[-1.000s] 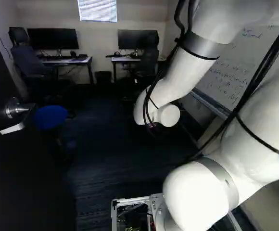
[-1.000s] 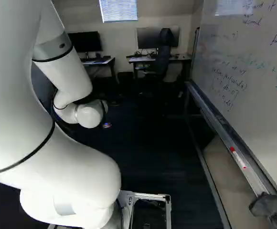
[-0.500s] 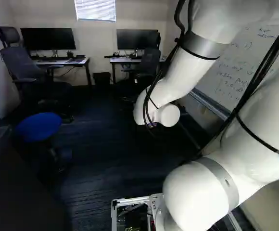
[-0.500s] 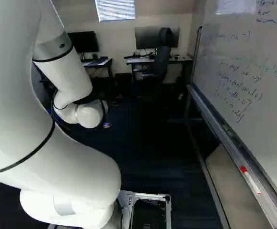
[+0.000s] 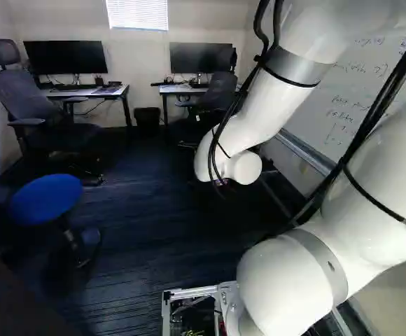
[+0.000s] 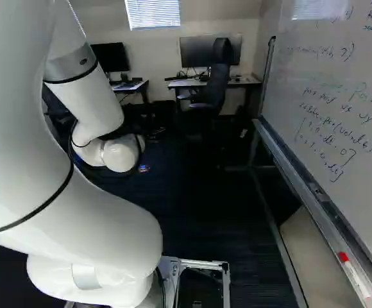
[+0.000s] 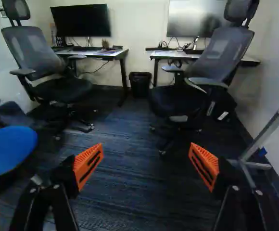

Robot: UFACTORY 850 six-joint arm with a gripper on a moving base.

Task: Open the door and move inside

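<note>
Door: opening looks done. Dark flat panel (image 5: 14, 304) at the bottom-left corner of left base view is my best guess for it, set well aside; no handle visible, so can't confirm angle. Left to do: finish the drive in. Room's right ahead, but I can't tell whether the rear of the base is past the doorway.

Gripper (image 7: 146, 149): 2 fingers spread wide, orange ribbed pads (image 7: 88, 166) apart, nothing pinched. White jointed arm (image 5: 262, 105) reaches out ahead of the silver metal base frame (image 6: 202, 264).

Edges:
- left: door panel, then round blue stool (image 5: 45, 199), its foot jutting toward the lane
- right: whiteboard (image 6: 340, 83), long grey metal ledge (image 6: 301, 186) running alongside, splayed silver leg (image 7: 267, 132)
- far end: 2 dark mesh office chairs (image 7: 33, 50) at 2 desks (image 7: 96, 53), black bin (image 7: 140, 84) between desks

Best room: dark carpet (image 5: 154, 231) between stool and ledge. I'd go slow, straight; drifting right risks the ledge, swinging left risks door or stool.
</note>
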